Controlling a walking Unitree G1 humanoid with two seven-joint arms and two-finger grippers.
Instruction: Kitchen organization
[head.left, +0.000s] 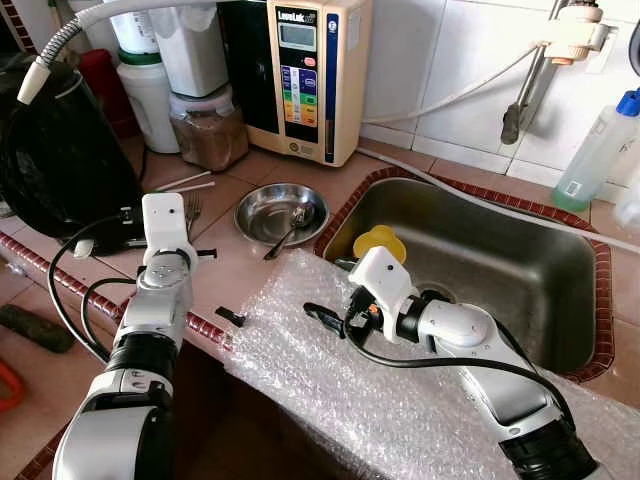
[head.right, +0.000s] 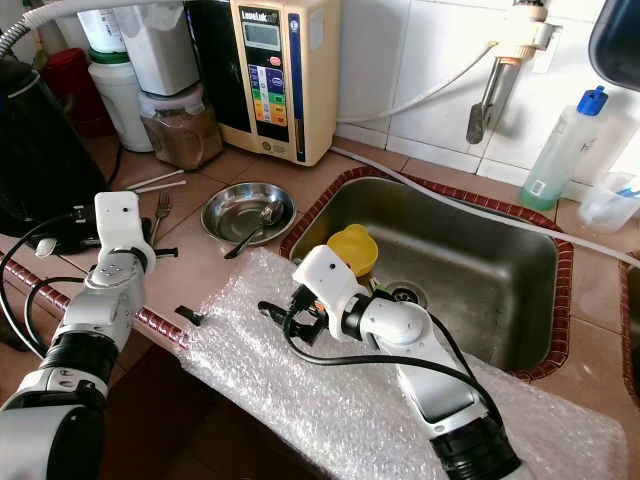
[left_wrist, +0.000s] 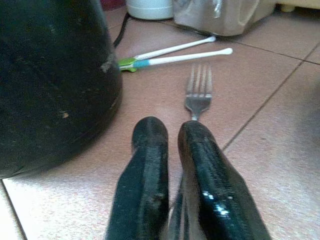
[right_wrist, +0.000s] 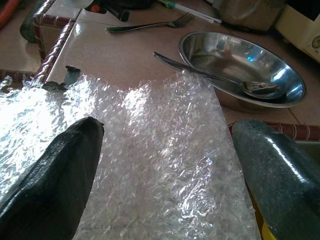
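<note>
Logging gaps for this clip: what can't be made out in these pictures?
- Fork handle: left wrist view, hidden under the left gripper fingers; a grip cannot be confirmed.
- Yellow item in the sink: right eye view, partly behind the right gripper's wrist.
- Filter panel text: left eye view, too small.
- Bottle label: too small.

We see two silver-and-white arms with black elbow joints and looping black cables; the left gripper (left_wrist: 172, 135) and right gripper (right_wrist: 170, 145) each carry glossy, rounded black fingers.
</note>
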